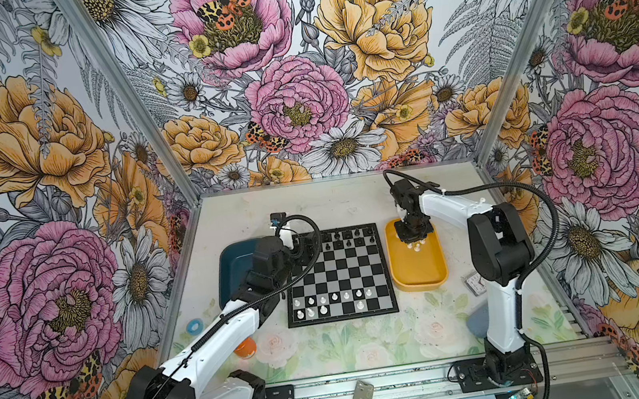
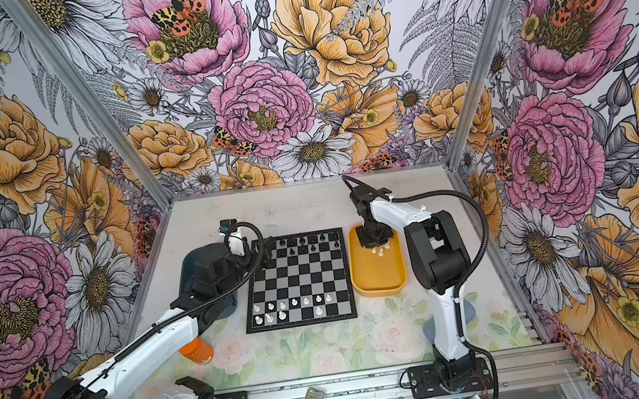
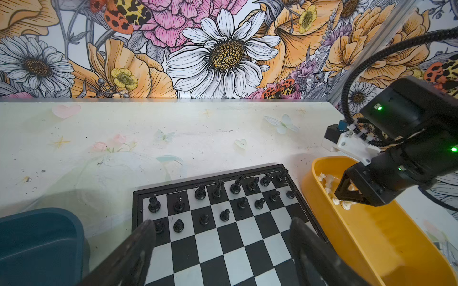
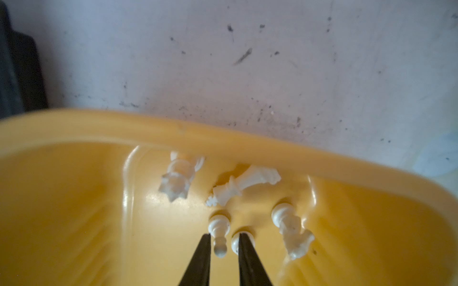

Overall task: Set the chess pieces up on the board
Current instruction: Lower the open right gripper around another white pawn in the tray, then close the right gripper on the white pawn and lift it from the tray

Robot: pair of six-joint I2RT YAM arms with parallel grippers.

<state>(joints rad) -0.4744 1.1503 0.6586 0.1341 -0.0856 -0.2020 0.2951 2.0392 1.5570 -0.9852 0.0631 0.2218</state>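
The board [image 1: 338, 275] [image 2: 297, 281] lies mid-table. Several white chess pieces [image 1: 335, 297] stand in its two near rows, and black pieces [image 1: 340, 239] fill the far rows. More white chess pieces lie in the yellow tray [image 1: 419, 267] to its right. My right gripper [image 1: 415, 240] [image 4: 224, 235] reaches down into the tray's far end. Its jaws are narrowly open around a standing white pawn [image 4: 219, 227], with a gap on one side. A knight [image 4: 292, 235] and two taller figures [image 4: 245, 183] lie close by. My left gripper [image 3: 222, 222] hovers wide open over the board's far left, holding nothing.
A teal tray [image 1: 234, 262] sits left of the board, partly under my left arm. An orange bottle [image 1: 245, 346] and a blue ring [image 1: 194, 327] lie at the near left. A small clock [image 1: 472, 282] and a grey-blue object [image 1: 477, 322] sit by the right arm.
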